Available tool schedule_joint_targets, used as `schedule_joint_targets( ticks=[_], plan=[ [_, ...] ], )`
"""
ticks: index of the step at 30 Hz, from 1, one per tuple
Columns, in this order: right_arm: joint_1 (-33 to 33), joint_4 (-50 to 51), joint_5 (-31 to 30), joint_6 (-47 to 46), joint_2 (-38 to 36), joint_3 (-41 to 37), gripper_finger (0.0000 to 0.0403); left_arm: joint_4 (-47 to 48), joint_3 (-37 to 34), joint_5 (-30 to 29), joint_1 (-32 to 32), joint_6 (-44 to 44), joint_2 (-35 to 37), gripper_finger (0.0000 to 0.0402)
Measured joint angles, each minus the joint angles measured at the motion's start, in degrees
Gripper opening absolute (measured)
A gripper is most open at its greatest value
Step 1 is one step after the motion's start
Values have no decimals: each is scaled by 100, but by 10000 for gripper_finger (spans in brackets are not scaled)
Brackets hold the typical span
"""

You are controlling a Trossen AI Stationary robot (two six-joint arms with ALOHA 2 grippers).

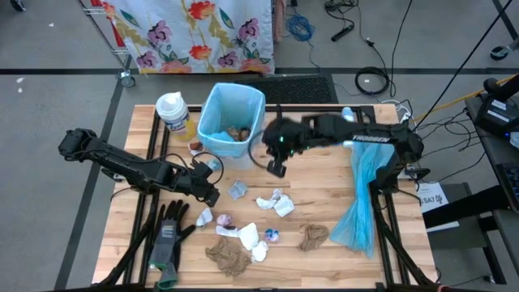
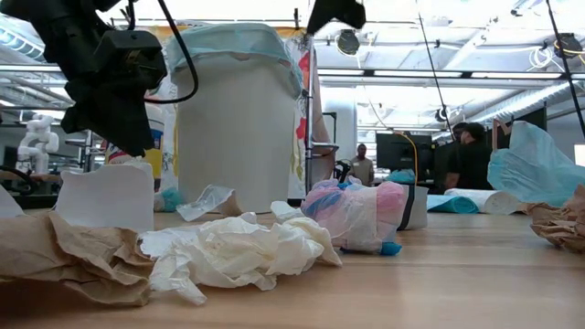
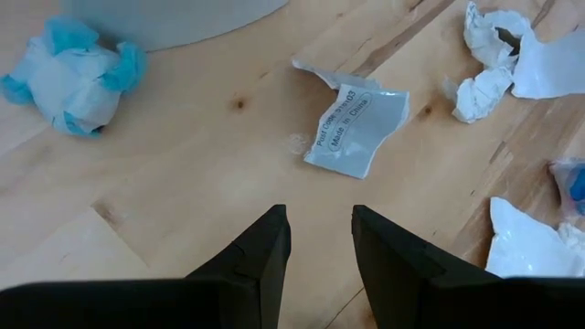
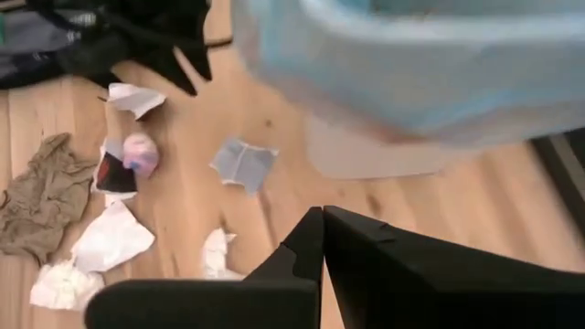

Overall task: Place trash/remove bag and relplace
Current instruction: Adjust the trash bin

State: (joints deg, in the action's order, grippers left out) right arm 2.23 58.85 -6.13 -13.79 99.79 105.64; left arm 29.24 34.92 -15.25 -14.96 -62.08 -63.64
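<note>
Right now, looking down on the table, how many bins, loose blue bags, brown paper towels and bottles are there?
Bin: 1
Loose blue bag: 1
Brown paper towels: 2
Bottle: 1
Total: 5

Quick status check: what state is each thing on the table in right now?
White bin with blue liner: upright, bagged, some scraps inside.
Crumpled paper trash: scattered on the wooden table.
Left gripper: open, empty, over the table.
Right gripper: shut, empty, beside the bin.
Spare blue bag: lying loose.
</note>
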Motion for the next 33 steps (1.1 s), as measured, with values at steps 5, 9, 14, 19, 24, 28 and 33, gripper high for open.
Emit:
schedule_joint_targets(
  ticks=[5, 9, 14, 19, 24, 28, 33],
  plan=[
    [-371, -2119, 47, -906, -530, -2215, 1, 96, 0, -162, 0, -7, 0, 125],
    [-656, -3564, 54, -1731, -890, -3614, 0, 247, 0, -296, 0, -37, 0, 125],
    [-936, -4135, 50, -2437, -1231, -4801, 0, 594, 2, -453, 5, -302, -1, 125],
    [-1066, -4970, 47, -2738, -1537, -5850, 0, 681, 2, -455, 103, -484, 0, 125],
    [-1063, -5856, 239, -2843, -1800, -6641, 0, 632, 2, -430, 339, -520, 0, 98],
    [-1053, -6043, 481, -2743, -1971, -6987, 0, 729, 2, -384, 514, -819, -1, 59],
    [-1055, -6051, 654, -2452, -2159, -7256, 0, 794, 2, -384, 772, -1309, 0, 7]
  ],
)
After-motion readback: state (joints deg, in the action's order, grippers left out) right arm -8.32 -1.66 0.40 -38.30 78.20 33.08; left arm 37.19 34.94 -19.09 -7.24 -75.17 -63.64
